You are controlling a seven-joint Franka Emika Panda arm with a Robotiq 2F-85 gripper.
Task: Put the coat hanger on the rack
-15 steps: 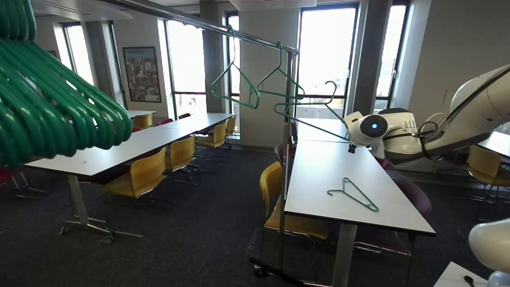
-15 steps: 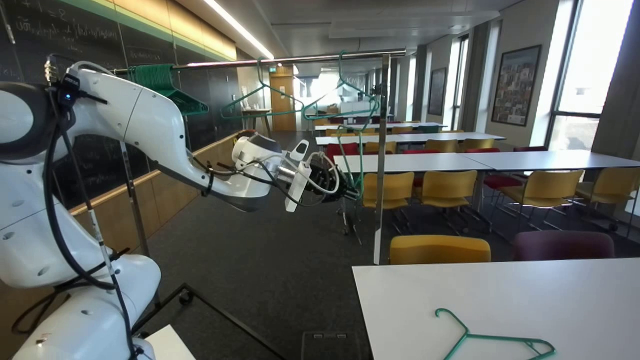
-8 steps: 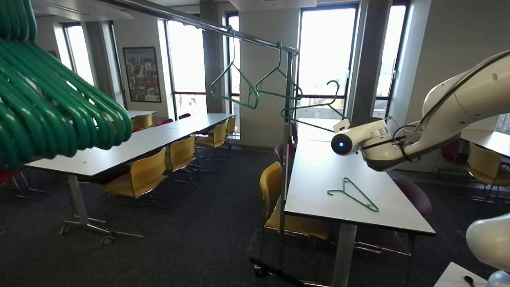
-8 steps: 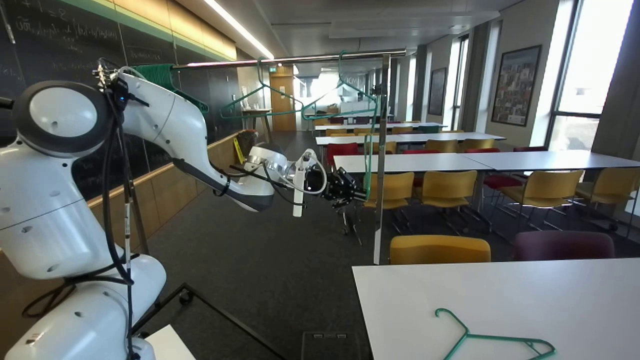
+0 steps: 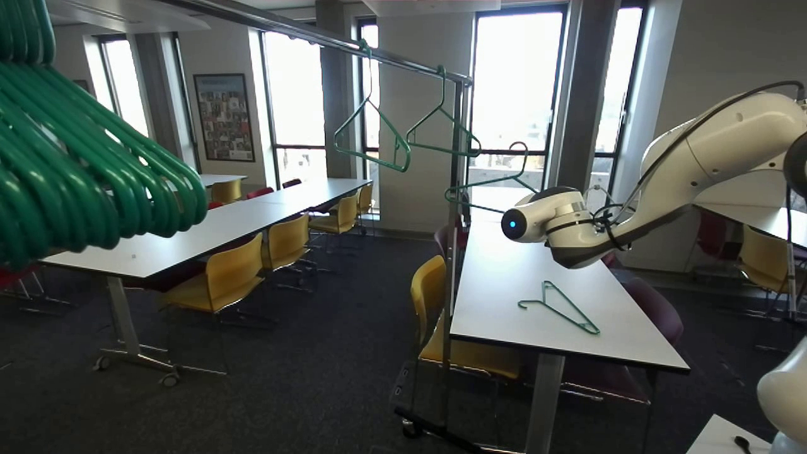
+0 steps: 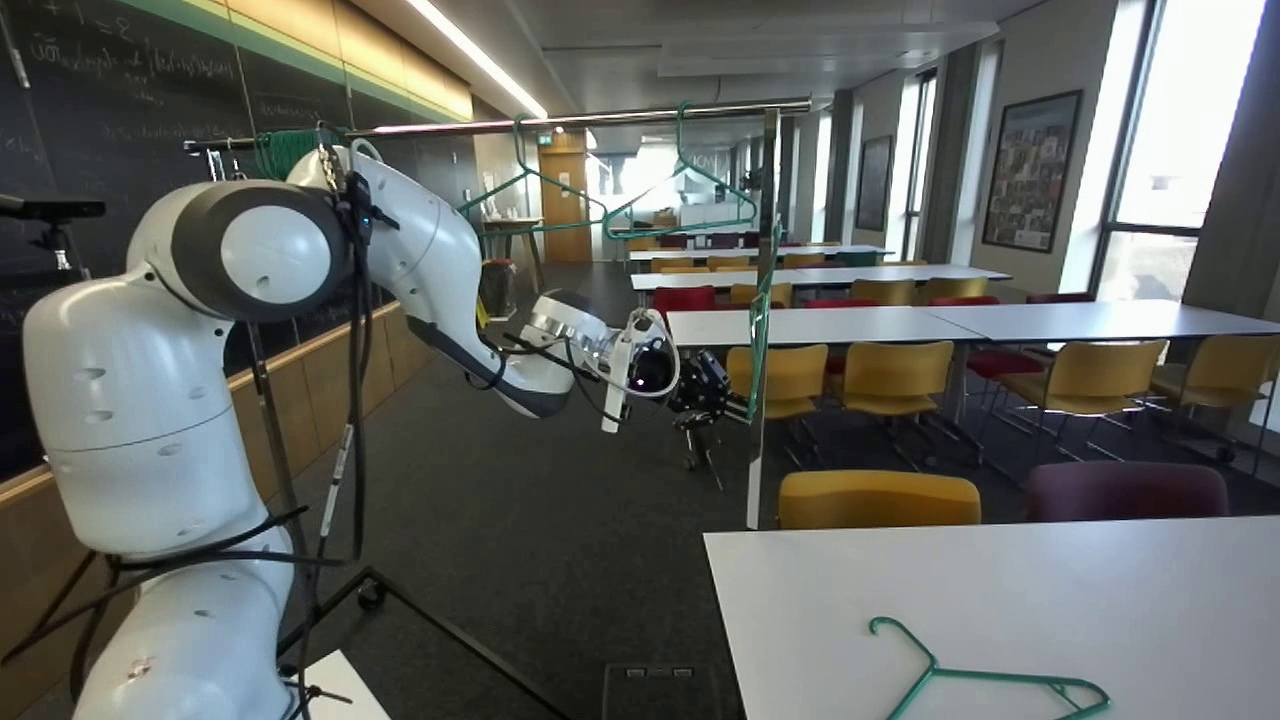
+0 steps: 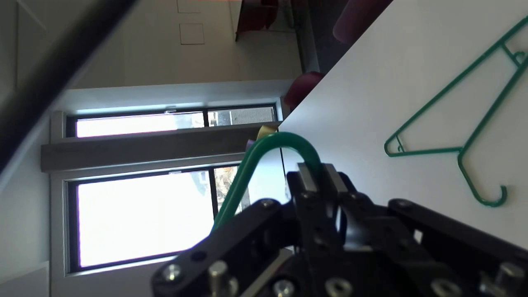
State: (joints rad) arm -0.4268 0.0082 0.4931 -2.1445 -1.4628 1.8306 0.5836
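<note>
My gripper [image 7: 321,177] is shut on one end of a green coat hanger [image 7: 238,187] in the wrist view. The held hanger [image 5: 488,183] has its hook up, below bar height, and its far end overlaps the rack's post. In an exterior view the held hanger [image 6: 757,340] looks nearly edge-on and overlaps the post; I cannot tell if they touch. There the gripper [image 6: 740,405] is just beside the post; elsewhere the wrist hides it. The metal rack's top bar [image 5: 403,61] is above the hanger in both exterior views.
Two green hangers [image 5: 403,148] [image 6: 550,180] hang near the bar's end. A bunch of hangers [image 5: 94,170] hangs at its far end. Another hanger [image 5: 570,321] [image 7: 429,152] lies on the white table [image 6: 950,570]. The rack's upright post [image 6: 760,440] stands by the table.
The arm has moved the held hanger toward the rack's post, rightward in one exterior view. The hanger has turned more edge-on and dropped slightly in the last half second.
</note>
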